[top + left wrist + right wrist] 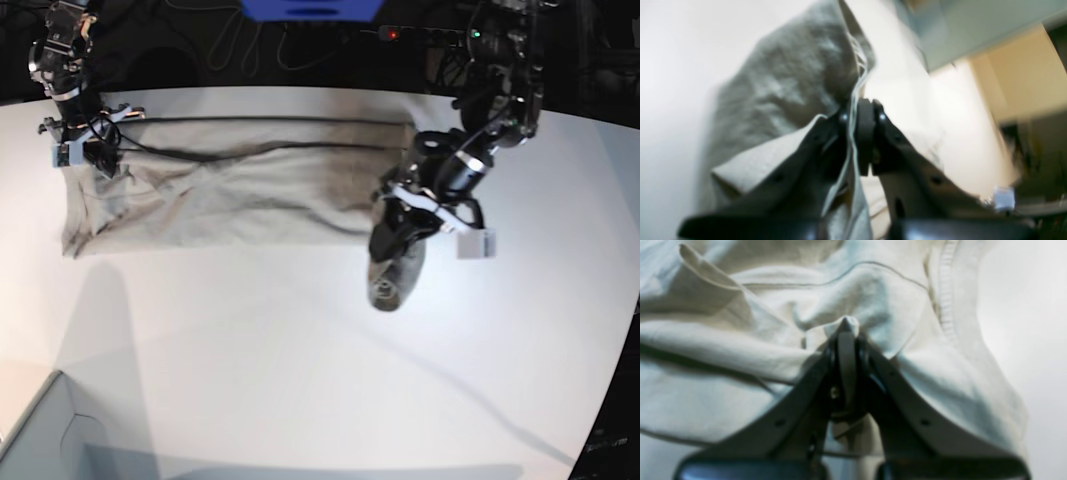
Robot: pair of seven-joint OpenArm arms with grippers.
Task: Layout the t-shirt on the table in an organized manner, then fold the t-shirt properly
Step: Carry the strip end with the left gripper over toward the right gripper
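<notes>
So the t-shirt is soft, crinkly grey-beige cotton, stretched into a long wrinkled band across the upper half of the base view, lying on the smooth white matte table. One end hangs as a lumpy bunch just right of centre.

My left gripper has its dark jaws pressed fully together on a thin folded edge of the cloth; the fabric runs between the pads and balloons out above in a pebbly, rumpled mass.

My right gripper, at the upper left of the base view, is clamped tight too, with a little peak of cloth pinched at the tips. There's a ribbed, stitched hem at the upper right of that wrist view.

A pale box corner sits at the lower left.
</notes>
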